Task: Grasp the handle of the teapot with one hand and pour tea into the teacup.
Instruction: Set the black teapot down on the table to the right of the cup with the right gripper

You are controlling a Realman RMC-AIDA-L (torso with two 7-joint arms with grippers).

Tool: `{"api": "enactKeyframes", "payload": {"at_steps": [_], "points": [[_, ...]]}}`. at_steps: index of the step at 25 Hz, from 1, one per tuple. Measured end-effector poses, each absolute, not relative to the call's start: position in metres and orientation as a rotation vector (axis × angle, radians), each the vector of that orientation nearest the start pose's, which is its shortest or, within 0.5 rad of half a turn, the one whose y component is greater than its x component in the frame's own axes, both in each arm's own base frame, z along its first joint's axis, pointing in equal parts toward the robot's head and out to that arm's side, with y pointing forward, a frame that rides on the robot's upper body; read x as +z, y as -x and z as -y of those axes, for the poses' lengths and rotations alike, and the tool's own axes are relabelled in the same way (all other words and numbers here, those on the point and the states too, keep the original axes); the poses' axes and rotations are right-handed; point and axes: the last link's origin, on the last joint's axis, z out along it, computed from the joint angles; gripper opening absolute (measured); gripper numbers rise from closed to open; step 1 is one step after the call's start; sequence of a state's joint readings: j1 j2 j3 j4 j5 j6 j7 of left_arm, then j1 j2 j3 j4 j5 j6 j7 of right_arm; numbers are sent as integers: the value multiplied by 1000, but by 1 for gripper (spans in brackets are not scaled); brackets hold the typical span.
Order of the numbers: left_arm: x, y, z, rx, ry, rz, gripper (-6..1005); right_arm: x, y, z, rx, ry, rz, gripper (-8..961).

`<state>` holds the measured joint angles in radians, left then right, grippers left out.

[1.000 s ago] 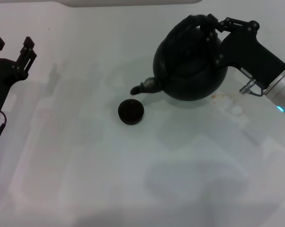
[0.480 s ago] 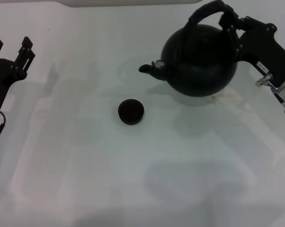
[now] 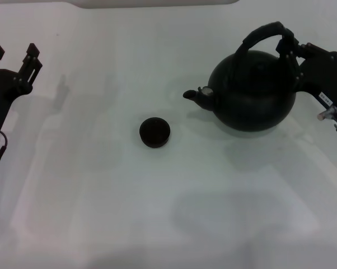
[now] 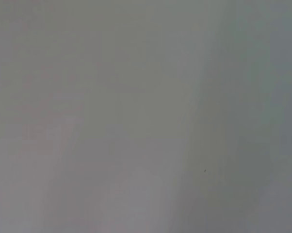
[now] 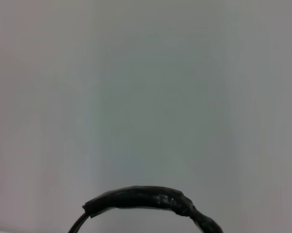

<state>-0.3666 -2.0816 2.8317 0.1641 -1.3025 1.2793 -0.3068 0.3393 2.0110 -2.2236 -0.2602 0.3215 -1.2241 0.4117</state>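
Note:
The round matte black teapot point(image 3: 252, 92) stands upright at the right of the white table, its spout point(image 3: 195, 96) pointing toward the teacup. My right gripper point(image 3: 290, 47) comes in from the right edge and is shut on the right end of the arched handle point(image 3: 263, 31). A stretch of the handle point(image 5: 141, 200) also shows in the right wrist view. The small black teacup point(image 3: 155, 132) sits apart, left of the spout and nearer me. Its inside looks dark, and I cannot make out the tea. My left gripper point(image 3: 15, 53) rests open at the far left.
The white table point(image 3: 157, 213) stretches across the whole view, with bare surface in front of the teacup and between it and my left arm. A pale edge point(image 3: 157, 3) runs along the back. The left wrist view shows only blank surface.
The teapot was tilted with its spout down beside the teacup. It has since swung upright and moved right, away from the cup, still held by my right gripper. The left arm stayed still.

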Motion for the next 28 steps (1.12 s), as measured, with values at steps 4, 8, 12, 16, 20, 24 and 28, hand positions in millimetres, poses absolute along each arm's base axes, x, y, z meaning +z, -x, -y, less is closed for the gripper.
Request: {"api": "enactKeyframes", "payload": {"at_steps": [4,8,12,16,20,24,28], "points": [[-32,337,-290,-830,1618,698,769,-36,-318,-294,842,1965,-541,116],[-32,337,-290,-830,1618,698,769,-36,-323,-292,820,1965,-549,116],[-32,337,-290,-831,1618,698,769,-36,-326,-290,810,1966,-557,116],[-32,336,-290,-832,1618,699,770,-36,-326,-290,806,1971,-555,116],[-32,337,-290,-834,1618,701,770,-37,-326,-289,803,1977,-554,116],[-31,337,-290,-833,1618,700,770,-38,-329,-288,785,1980,-565,118],[-32,337,-290,-834,1618,701,770,-38,-330,-288,779,1980,-571,132]]}}
